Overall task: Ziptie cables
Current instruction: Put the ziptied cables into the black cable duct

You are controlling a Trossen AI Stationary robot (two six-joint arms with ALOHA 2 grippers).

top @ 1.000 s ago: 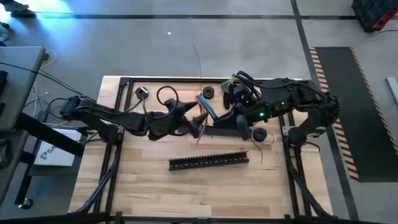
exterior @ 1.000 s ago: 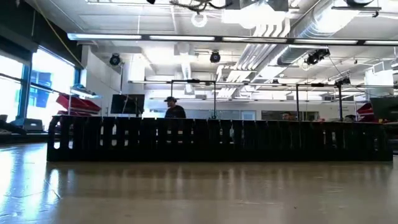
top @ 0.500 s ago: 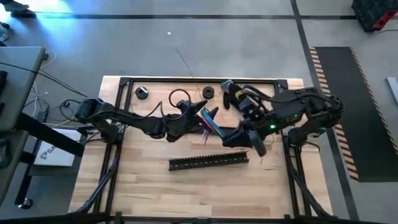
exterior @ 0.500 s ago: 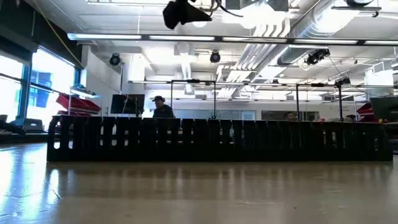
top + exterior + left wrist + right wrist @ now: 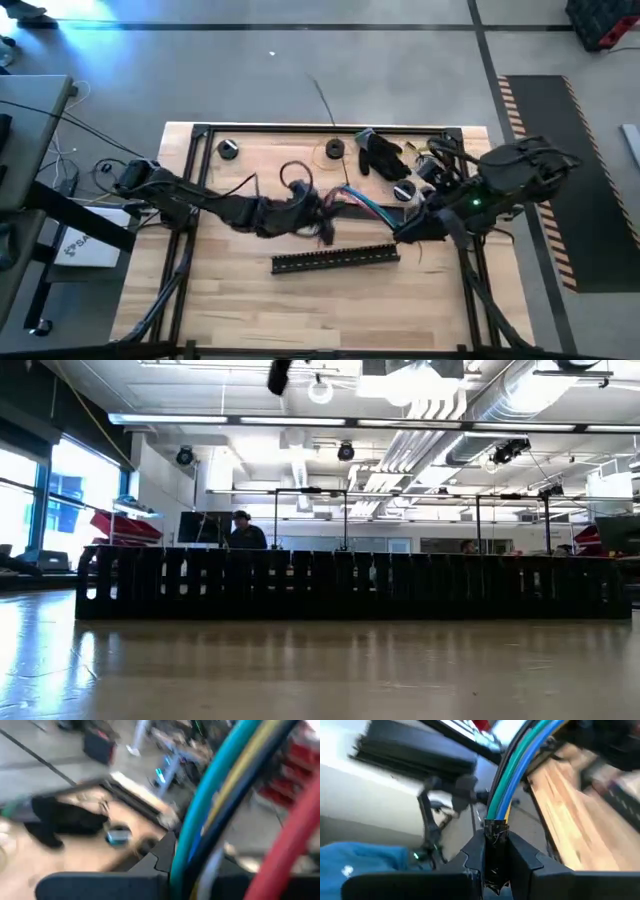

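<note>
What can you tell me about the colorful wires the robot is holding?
The cables are thin, bendy wires in teal, blue, yellow and red, bunched side by side. They stretch above the wooden table between both arms. The right gripper is shut on their dark-wrapped end; the left gripper holds the other end, with the wires running close past its camera.

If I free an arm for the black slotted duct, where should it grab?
Likely mid-length on the duct, jaws spanning its narrow width, from straight above: it lies flat and long, apart from the right gripper and left gripper, both at the cables.
</note>
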